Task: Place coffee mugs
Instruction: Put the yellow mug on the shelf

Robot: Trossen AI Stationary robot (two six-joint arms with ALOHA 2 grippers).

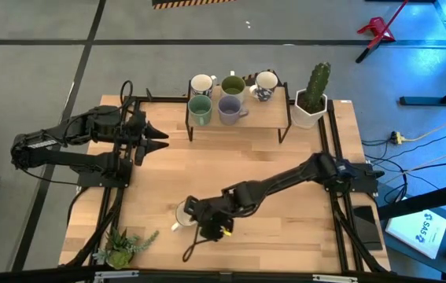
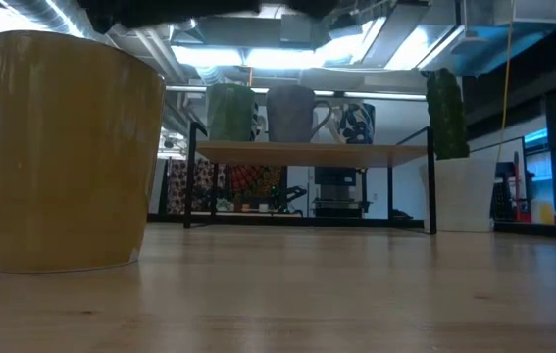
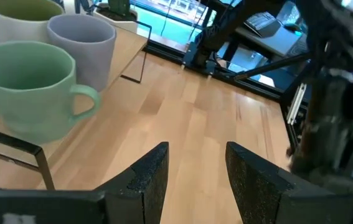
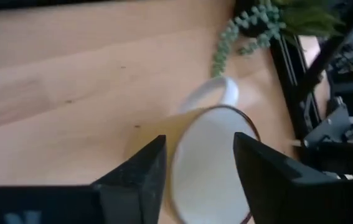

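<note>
Pale yellow mug (image 1: 183, 213) near trailing plant (image 1: 124, 245), right gripper (image 4: 195, 171) fingers apart over its rim, mug base hidden, left gripper (image 3: 195, 177) apart beside shelf (image 1: 238, 122).

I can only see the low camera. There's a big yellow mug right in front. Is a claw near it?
Observer: Yes. The right claw is open, right above the yellow mug.
Operator: How many mugs are on the shelf?
Observer: Five mugs, three at the back and two in front, on the shelf.
Operator: Where's the other claw?
Observer: The left claw sits open at the left side of the table, pointing at the shelf.
</note>
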